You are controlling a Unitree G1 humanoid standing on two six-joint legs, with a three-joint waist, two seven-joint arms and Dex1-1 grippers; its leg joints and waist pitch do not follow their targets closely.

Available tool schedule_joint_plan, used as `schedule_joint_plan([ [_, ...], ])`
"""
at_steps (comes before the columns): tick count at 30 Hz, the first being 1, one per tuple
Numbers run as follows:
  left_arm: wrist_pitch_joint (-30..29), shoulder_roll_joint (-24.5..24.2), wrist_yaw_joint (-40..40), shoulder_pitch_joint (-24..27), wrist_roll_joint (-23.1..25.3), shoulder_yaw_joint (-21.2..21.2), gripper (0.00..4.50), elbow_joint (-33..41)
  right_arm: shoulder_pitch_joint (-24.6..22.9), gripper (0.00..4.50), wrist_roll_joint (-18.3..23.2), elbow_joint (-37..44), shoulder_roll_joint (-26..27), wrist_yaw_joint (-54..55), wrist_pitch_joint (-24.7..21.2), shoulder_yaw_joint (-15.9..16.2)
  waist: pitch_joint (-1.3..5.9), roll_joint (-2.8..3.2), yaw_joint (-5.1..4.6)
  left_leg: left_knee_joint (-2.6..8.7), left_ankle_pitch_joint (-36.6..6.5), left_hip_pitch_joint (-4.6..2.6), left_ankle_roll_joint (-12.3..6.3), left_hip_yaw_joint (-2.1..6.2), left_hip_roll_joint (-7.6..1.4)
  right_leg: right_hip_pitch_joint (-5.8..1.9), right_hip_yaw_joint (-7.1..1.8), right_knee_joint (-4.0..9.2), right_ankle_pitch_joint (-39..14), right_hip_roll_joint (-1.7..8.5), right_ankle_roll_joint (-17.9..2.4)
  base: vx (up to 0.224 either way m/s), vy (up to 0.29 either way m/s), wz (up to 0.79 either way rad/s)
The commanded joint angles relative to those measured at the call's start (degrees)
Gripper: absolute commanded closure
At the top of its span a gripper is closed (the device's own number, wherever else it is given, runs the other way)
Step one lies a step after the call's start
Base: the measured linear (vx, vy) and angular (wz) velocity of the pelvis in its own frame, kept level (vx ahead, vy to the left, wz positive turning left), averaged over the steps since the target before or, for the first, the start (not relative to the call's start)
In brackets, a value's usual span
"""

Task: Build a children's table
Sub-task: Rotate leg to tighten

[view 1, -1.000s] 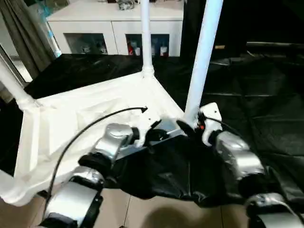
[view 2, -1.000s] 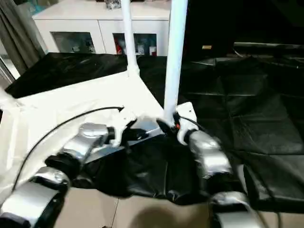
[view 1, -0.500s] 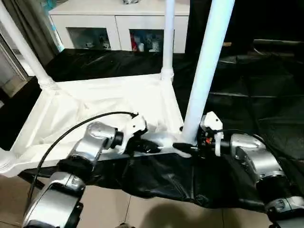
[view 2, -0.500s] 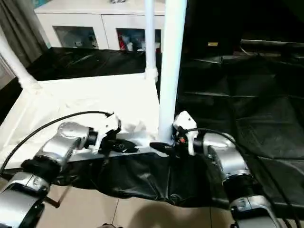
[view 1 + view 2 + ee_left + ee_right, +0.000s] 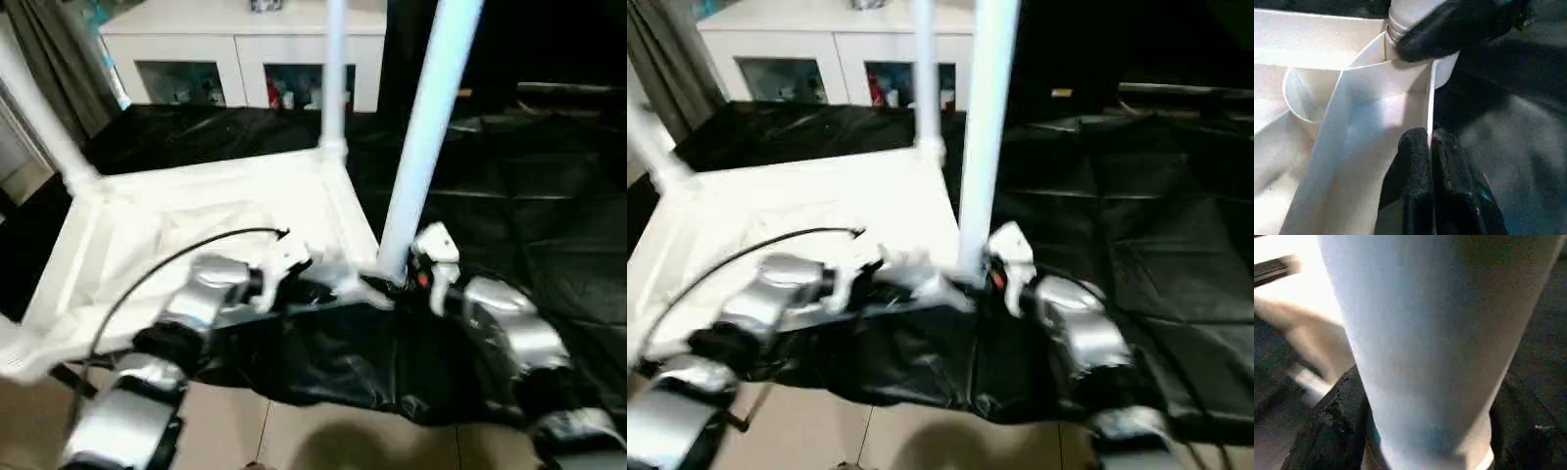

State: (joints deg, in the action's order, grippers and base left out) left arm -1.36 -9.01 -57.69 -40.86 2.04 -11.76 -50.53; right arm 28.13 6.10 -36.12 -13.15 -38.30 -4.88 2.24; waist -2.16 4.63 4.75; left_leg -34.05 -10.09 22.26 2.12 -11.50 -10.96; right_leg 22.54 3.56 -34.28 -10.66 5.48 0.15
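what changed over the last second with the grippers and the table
The right gripper has closed in around the near leg at its base; its fingers now flank it. The view itself shifted. The left gripper stays pinched on the tabletop's edge, and the legs still stand upright in the upturned table.

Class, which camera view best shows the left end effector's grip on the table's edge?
The left wrist view: the left end effector is shut on the thin edge of the tabletop. In the eye views it looks small and blurred. The right wrist view shows the leg instead.
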Motion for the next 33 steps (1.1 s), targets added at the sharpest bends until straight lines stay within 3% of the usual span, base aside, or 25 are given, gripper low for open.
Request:
schedule_joint_plan([
  [1, 0.7, 3.3, 8.1, -1.9, -1.1, 2.7, 4.50, -1.8, -0.8, 1.77, -2.0, -5.2, 3.4, 7.9, -3.1, 0.6, 2.69, -1.17, -0.47, 4.73, -18.1, -1.61, -0.29, 1.38, -2.07, -1.59, -1.96, 5.29, -22.7, 3.45, -10.9, 0.000, 0.000, 0.00],
  [2, 0.7, 4.5, 10.1, -2.5, -1.2, 3.0, 4.50, -2.6, -0.4, 1.77, -1.7, -5.9, 4.9, 11.1, -3.7, -0.1, 2.50, -1.15, -0.59, 4.97, -20.0, -2.03, 0.48, 1.58, -2.09, -1.40, -1.91, 5.64, -25.4, 3.46, -10.1, 0.000, 0.000, 0.00],
  [3, 0.6, 5.8, 11.9, -3.0, -1.3, 3.2, 4.50, -3.3, 0.0, 1.77, -1.6, -6.5, 6.6, 13.7, -3.8, -0.5, 2.58, -0.76, -0.68, 5.07, -20.7, -2.24, 0.87, 1.64, -2.08, -1.32, -1.99, 5.85, -26.1, 3.50, -9.5, 0.000, 0.000, 0.00],
  [4, 0.6, 5.8, 11.9, -3.0, -1.3, 3.2, 4.50, -3.3, 0.0, 1.77, -1.6, -6.5, 6.6, 13.7, -3.8, -0.5, 2.51, -0.90, -0.78, 5.13, -21.1, -2.30, 0.98, 1.61, -2.07, -1.15, -2.05, 6.03, -26.3, 3.43, -9.3, 0.000, 0.000, 0.00],
  [8, 1.1, 8.0, 13.3, -3.8, -1.2, 2.9, 4.50, -4.3, 1.3, 1.77, -3.5, -7.7, 9.9, 15.5, -0.7, 1.3, 2.68, -0.82, -1.00, 5.34, -21.8, -2.02, 0.71, 1.81, -2.01, -1.44, -2.03, 5.94, -24.3, 3.42, -9.0, 0.000, 0.000, 0.00],
  [9, 1.3, 8.1, 12.9, -3.8, -1.3, 2.9, 4.50, -4.3, 1.5, 1.22, -3.1, -7.7, 10.1, 13.9, -0.2, 1.4, 2.73, -0.79, -1.02, 5.32, -21.6, -1.95, 0.25, 1.77, -2.01, -1.49, -2.07, 5.88, -23.4, 3.43, -9.2, 0.000, 0.000, 0.00],
  [11, 2.0, 7.7, 10.4, -3.6, -1.1, 2.2, 4.50, -4.1, 1.9, 1.08, -0.3, -7.0, 10.6, 10.8, -0.5, 0.0, 2.76, -0.79, -1.03, 5.35, -20.9, -1.75, -0.36, 1.75, -2.04, -1.64, -2.08, 5.76, -22.2, 3.43, -9.7, 0.000, 0.000, 0.00],
  [12, 2.2, 7.2, 8.9, -3.3, -1.1, 2.0, 4.50, -3.8, 2.0, 1.08, -0.2, -6.4, 9.8, 9.0, -0.4, 0.3, 2.76, -1.01, -1.06, 5.37, -20.8, -1.68, -0.58, 1.71, -2.06, -1.70, -2.07, 5.73, -21.8, 3.40, -9.8, 0.000, 0.000, 0.00],
  [13, 2.2, 7.2, 8.9, -3.3, -1.1, 2.0, 4.50, -3.8, 2.0, 0.91, -0.2, -6.4, 9.8, 9.0, -0.4, 0.3, 2.79, -0.91, -1.08, 5.35, -20.3, -1.56, -0.86, 1.74, -2.06, -1.81, -2.06, 5.59, -21.2, 3.46, -10.0, 0.000, 0.000, 0.00],
  [17, 3.6, 3.3, 1.9, -2.5, -1.0, 0.7, 4.50, -2.9, 1.9, 0.91, -0.7, -3.9, 4.5, -0.9, 0.8, 2.6, 2.94, -1.06, -0.97, 5.11, -17.8, -1.35, -2.08, 1.54, -2.10, -2.17, -1.93, 5.35, -18.6, 3.42, -11.1, 0.000, 0.000, 0.00],
  [22, 3.5, 1.2, -2.5, -1.8, -1.4, 0.3, 4.50, -1.9, 1.0, 0.91, 0.0, -1.7, 1.5, -6.9, 1.1, 3.5, 3.27, -0.97, -0.64, 4.63, -13.5, -0.95, -3.80, 1.31, -2.25, -2.40, -1.82, 4.67, -13.7, 3.49, -12.5, 0.000, 0.000, 0.00],
  [24, 3.1, -0.1, -5.6, -1.3, -1.7, 0.0, 4.50, -0.8, 0.3, 0.91, 0.7, -0.1, -0.4, -10.7, 0.7, 3.9, 3.37, -0.72, -0.68, 4.56, -12.2, -0.97, -4.10, 1.32, -2.44, -2.31, -1.72, 4.22, -10.7, 3.31, -13.8, 0.000, 0.000, 0.00],
  [28, 1.6, -3.6, -13.3, -0.1, -2.8, -0.5, 4.50, 1.6, -1.3, 0.91, 1.0, 2.5, -5.0, -18.6, 0.8, 5.2, 3.70, -0.99, -0.38, 4.07, -9.6, -0.81, -5.78, 1.26, -2.39, -2.69, -1.57, 3.51, -4.7, 3.13, -15.3, 0.000, 0.000, 0.00],
  [29, 1.0, -4.8, -16.0, 0.2, -3.2, -0.6, 4.50, 2.3, -1.7, 0.91, 1.2, 3.1, -6.5, -21.4, 0.7, 5.5, 3.76, -0.74, -0.24, 3.93, -9.3, -0.85, -6.65, 1.14, -2.45, -2.46, -1.63, 3.28, -3.4, 3.18, -16.0, 0.000, 0.000, 0.00],
  [33, 0.7, -6.3, -18.5, 0.6, -3.6, -0.7, 4.50, 2.9, -2.3, 1.06, 2.0, 4.1, -7.9, -24.7, 0.1, 5.3, 4.02, -0.70, 0.31, 3.58, -7.9, -0.96, -7.32, 1.07, -2.61, -2.17, -1.69, 2.74, 0.0, 3.04, -16.9, 0.000, 0.000, 0.00],
])
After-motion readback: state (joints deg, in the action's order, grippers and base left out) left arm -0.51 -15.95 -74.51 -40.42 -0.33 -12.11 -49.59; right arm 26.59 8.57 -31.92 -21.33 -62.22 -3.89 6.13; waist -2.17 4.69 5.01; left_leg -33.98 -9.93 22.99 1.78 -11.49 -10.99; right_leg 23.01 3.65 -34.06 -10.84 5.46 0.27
